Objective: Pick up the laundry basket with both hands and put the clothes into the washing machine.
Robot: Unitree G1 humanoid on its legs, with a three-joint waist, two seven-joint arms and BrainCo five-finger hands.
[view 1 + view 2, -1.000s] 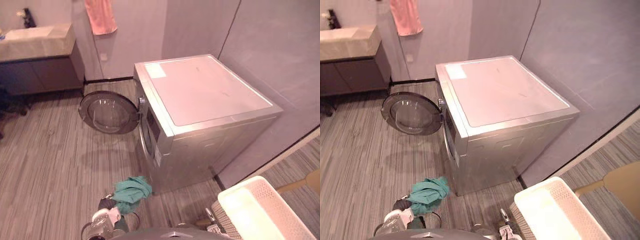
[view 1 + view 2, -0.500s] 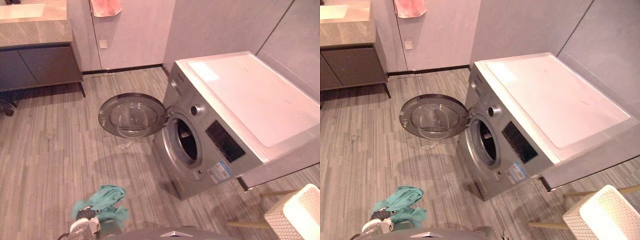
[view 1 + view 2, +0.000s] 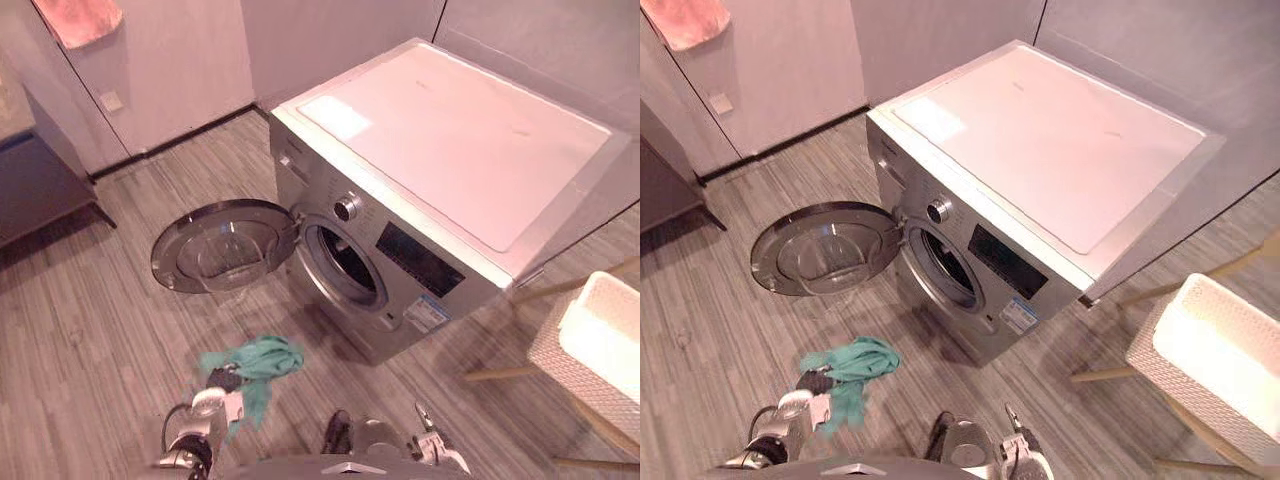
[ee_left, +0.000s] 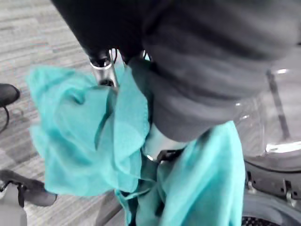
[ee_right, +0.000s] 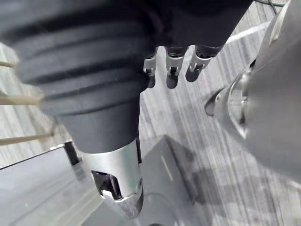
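Floorboards [image 3: 90, 330] of grey striped wood carry everything in the head views. A silver washing machine [image 3: 440, 150] stands towards the far right corner of the floor, close to the walls behind it. Its round door [image 3: 222, 245] is swung wide open to the left, and the dark drum opening [image 3: 345, 265] is uncovered. In front of that opening, near the floor's near edge, the left hand [image 3: 222, 379] holds a teal cloth [image 3: 262, 358] bunched above the boards, with one end hanging down beside the wrist. The cloth is near the machine's front but not touching it. At the right edge of the floor a white perforated laundry basket [image 3: 585, 375] sits raised, with light wooden legs showing beneath it, well apart from both hands. The right hand [image 3: 432, 448] shows at the near edge between the cloth and the basket. A pink towel [image 3: 78, 18] hangs on the far wall at the left corner, above a dark cabinet [image 3: 35, 185].

From the left wrist, the teal cloth wraps the hand in thick folds. One of the fingers [image 4: 104, 71] runs down into the cloth and the thumb [image 4: 160, 143] presses into it from the other side, so the hand is clamped on the cloth. Past it lies the rim of the open door.

From the right wrist, the fingers [image 5: 170, 70] hang in a loose row, apart from the straight thumb [image 5: 117, 186], with nothing held between them and striped boards beyond.
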